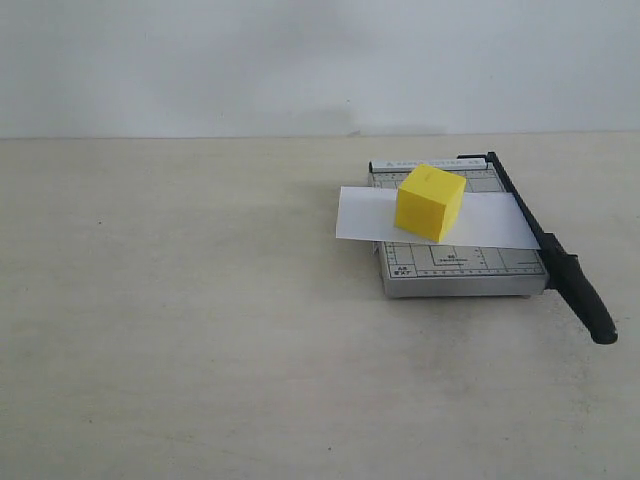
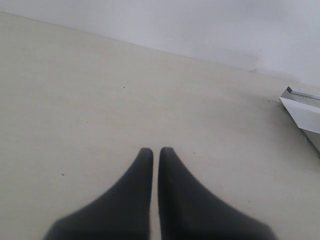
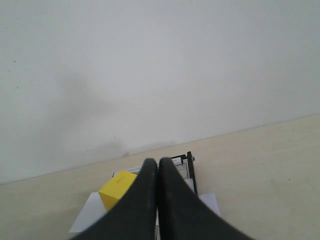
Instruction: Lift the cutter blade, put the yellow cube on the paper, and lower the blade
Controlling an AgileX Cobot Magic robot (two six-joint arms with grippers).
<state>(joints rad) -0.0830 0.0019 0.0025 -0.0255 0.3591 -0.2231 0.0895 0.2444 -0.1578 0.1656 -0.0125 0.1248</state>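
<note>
As the left gripper (image 2: 155, 150) and right gripper (image 3: 158, 161) sit closed, empty, the bright yellow cube (image 1: 430, 202) rests on the white paper strip (image 1: 360, 215)

Small bright yellow cube (image 1: 430, 203), matte, resting on the paper (image 1: 362, 215), one edge turned toward the front. White paper strip flat across the grey gridded cutter base (image 1: 460, 268), overhanging its left side. Long black blade (image 1: 560, 265) lowered along the base's right edge, thick handle jutting past the front corner.
</note>
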